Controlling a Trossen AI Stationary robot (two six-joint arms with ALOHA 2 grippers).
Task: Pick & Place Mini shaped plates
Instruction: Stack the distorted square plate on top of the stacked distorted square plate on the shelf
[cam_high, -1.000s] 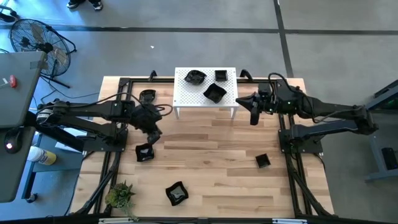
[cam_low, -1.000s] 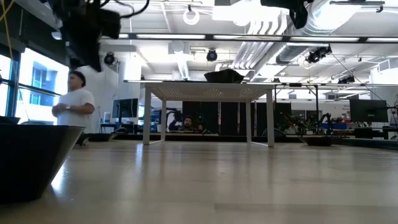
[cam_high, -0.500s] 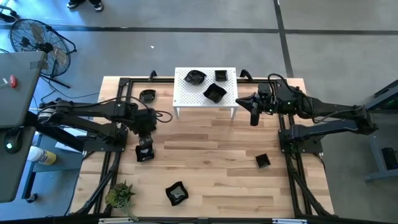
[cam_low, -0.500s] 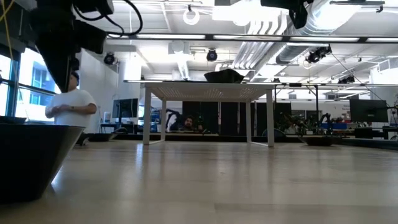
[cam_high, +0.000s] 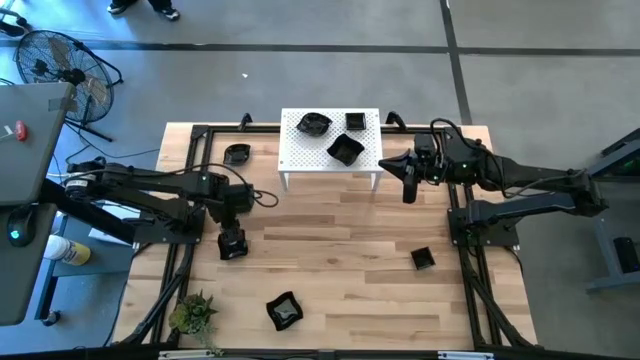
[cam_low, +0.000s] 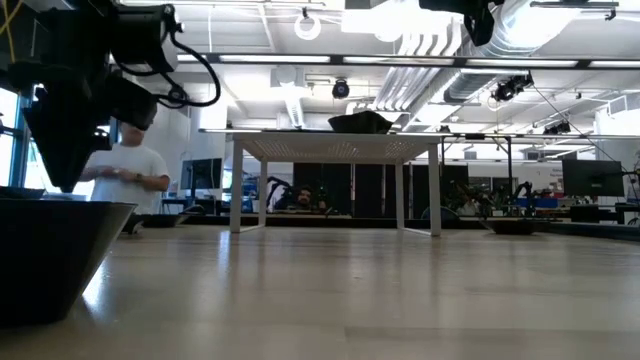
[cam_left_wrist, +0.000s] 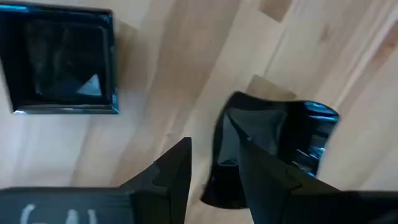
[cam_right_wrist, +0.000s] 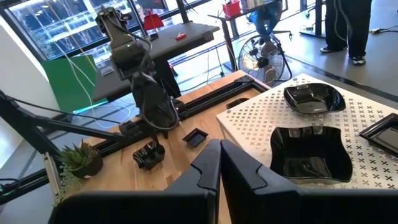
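My left gripper is open and points down over a glossy black mini plate on the left of the table. One finger is over the plate's hollow and the other is outside its rim. A square black plate lies flat beside it. Other mini plates lie on the table at the far left, the near middle and the right. Three more rest on the white perforated rack. My right gripper hangs shut and empty, to the right of the rack. My left gripper comes from above with its fingers on either side of the plate's far rim. I cannot tell whether either finger touches it. The plate lies flat on the table.
A small green plant stands at the near left corner. Black frame rails run along both sides of the table. The wood between the rack and the near edge is bare but for a mini plate. In the low view a person stands in the room behind the table.
My left gripper has moved toward the table's near edge and a little to the left. It has come down over the black plate. The plates have not moved.
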